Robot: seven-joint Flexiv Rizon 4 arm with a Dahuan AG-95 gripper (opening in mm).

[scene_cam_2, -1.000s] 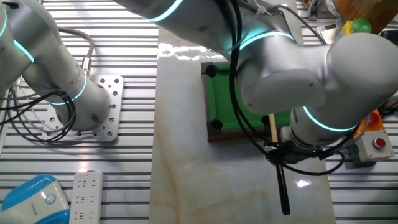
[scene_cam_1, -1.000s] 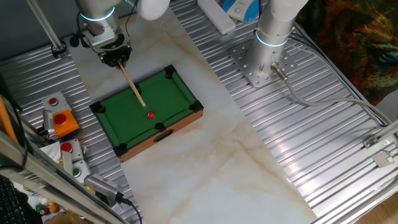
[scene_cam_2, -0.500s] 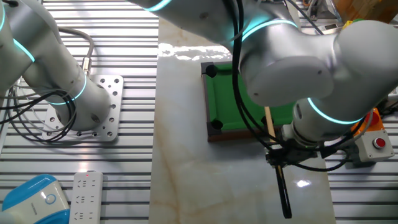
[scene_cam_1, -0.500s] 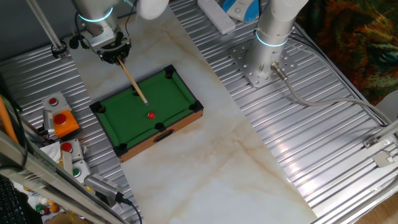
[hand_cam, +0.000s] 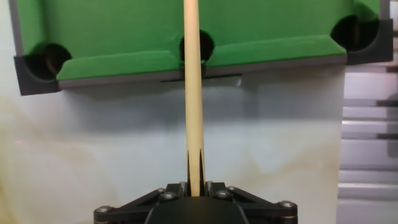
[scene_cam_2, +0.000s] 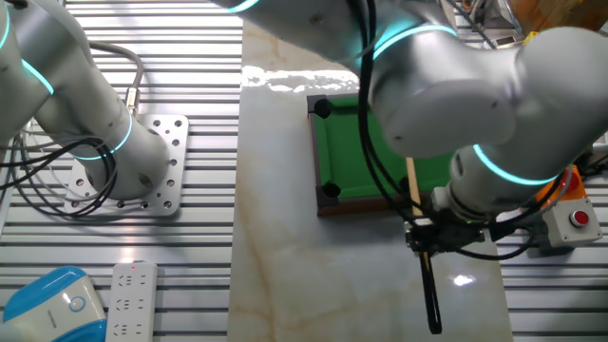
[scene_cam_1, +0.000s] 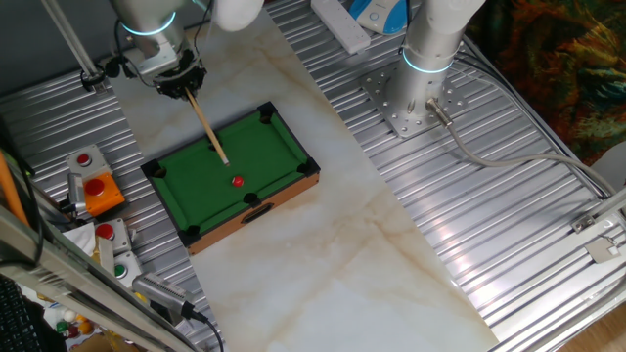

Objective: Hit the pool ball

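Observation:
The tiny red pool ball (scene_cam_1: 237, 181) lies on the green felt of the toy pool table (scene_cam_1: 264, 142). My gripper (scene_cam_1: 184, 88) is shut on a wooden cue stick (scene_cam_1: 207, 129) beyond the table's far-left side. The cue slants down over the felt, its tip a short way from the ball. In the hand view the cue (hand_cam: 193, 93) runs straight up from my gripper (hand_cam: 196, 185) across the table's rail (hand_cam: 124, 65) and over a middle pocket; the ball is out of view there. In the other fixed view the arm hides the ball; the cue (scene_cam_2: 412, 185) and gripper (scene_cam_2: 429, 237) show.
An orange box with a red push-button (scene_cam_1: 98, 188) and a grey button box (scene_cam_1: 110, 242) sit left of the pool table. A second robot arm's base (scene_cam_1: 416, 93) stands at the back right. A power strip (scene_cam_2: 128, 299) lies on the ridged metal surface.
My gripper with the cue has drawn back slightly away from the ball. The ball has not moved.

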